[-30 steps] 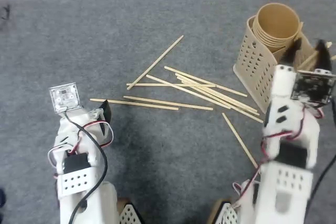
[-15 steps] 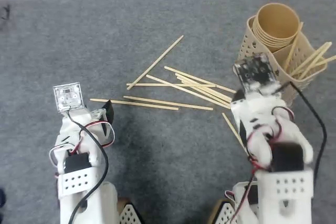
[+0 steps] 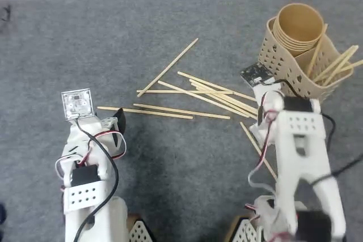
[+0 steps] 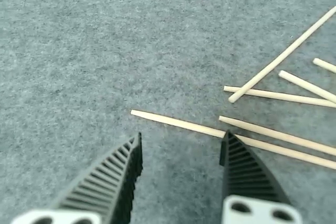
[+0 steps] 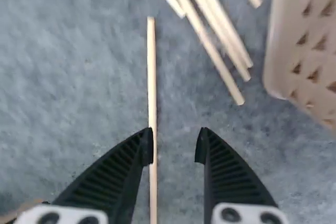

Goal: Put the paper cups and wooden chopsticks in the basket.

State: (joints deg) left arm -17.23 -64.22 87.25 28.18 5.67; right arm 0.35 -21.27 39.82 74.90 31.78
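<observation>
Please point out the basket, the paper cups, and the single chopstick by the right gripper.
basket (image 3: 283, 65), high view, on its perforated side wall.
paper cups (image 3: 299, 24), high view, inside the top cup.
single chopstick (image 5: 151, 77), right wrist view, mid-shaft.

L gripper (image 4: 182, 140): jaws apart over carpet (image 4: 79, 35); one stick (image 4: 178, 123) lies across, just ahead of the tips.
Lane betw. arms (image 3: 187, 174): bare carpet, room to pass.
Mid-table: pile (image 3: 210, 94) of overlapping sticks fans across the way to the basket (image 3: 283, 69).
R gripper (image 5: 173, 142): jaws apart; lone stick (image 5: 151, 77) runs by one tip, basket wall near on the other side.
Basket mouth: cups (image 3: 299, 24) stacked at far end, leaning sticks (image 3: 334, 63) at near end; R arm (image 3: 298, 134) just beside the wall.
</observation>
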